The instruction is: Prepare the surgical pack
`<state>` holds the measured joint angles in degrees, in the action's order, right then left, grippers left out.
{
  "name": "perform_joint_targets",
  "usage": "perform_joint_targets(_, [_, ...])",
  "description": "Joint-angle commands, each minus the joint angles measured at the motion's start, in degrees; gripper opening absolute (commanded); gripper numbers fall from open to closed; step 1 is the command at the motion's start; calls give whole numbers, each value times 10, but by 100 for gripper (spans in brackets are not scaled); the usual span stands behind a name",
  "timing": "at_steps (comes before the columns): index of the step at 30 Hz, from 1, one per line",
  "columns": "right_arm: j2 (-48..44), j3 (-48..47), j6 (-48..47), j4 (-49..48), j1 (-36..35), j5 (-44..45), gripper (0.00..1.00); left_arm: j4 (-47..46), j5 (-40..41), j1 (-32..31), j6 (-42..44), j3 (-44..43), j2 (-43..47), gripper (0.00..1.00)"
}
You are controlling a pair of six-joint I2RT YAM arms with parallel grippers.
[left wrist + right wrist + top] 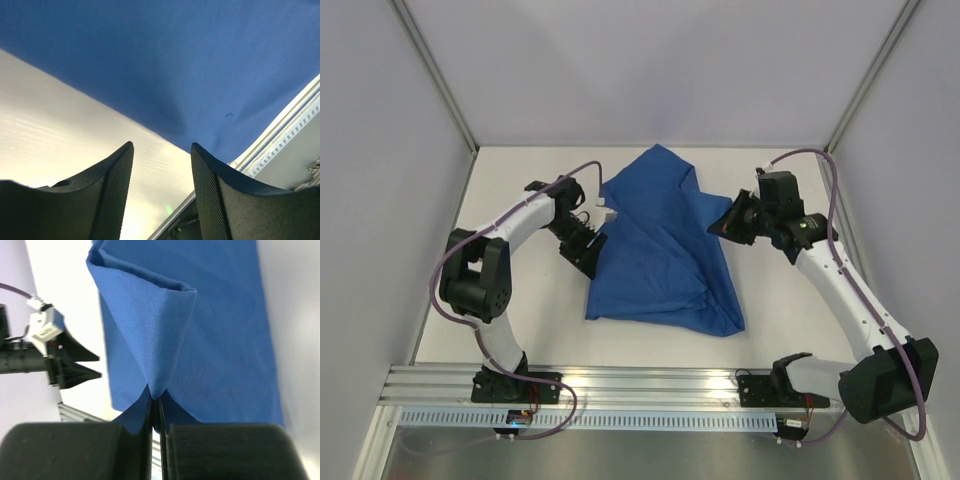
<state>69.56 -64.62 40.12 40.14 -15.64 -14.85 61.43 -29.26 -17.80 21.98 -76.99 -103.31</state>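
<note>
So the drape (665, 250) is lying in a loose heap in the middle of the table (520, 180). It's roughly a lopsided triangle, narrow at the far end and wider toward the near edge, with a couple of diagonal folds running across it. It's a royal-blue woven cloth, matte, with a fine weave up close, and soft enough to crease wherever it gets pulled.

The right gripper (156, 402) is pinched tight on a bit of the cloth at its right side, jaws together with only fabric between them. From the pinch the cloth tents up into a ridge, so the grab looks meant to lift or drag that edge outward and open the sheet up.

The left gripper (162, 150) sits low at the drape's left edge, jaws apart and nothing in them. Bare table shows through the gap. The hem lies just ahead of its fingers (116, 190), which are black with a fine gridded face, presumably for grip on fabric. It looks lined up to take the opposite edge so both arms can spread or fold the thing evenly.
</note>
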Motion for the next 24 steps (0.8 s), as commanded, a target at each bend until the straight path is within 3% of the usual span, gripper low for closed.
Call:
perform_joint_targets(1, [13,-45,98,-65,-35,-2,0,-3,4,27,-2,7,32,57])
perform_joint_targets(8, [63,-49,239,-202,-126,22,0,-43,27,34,-18,36,-9,52])
perform_joint_targets(14, [110,-65,313,-298,-163,54,0,-61,-9,33,-23,20,-21,52])
perform_joint_targets(24, [189,-92,346,-368,-216,112,1,-94,-70,18,-39,11,-49,43])
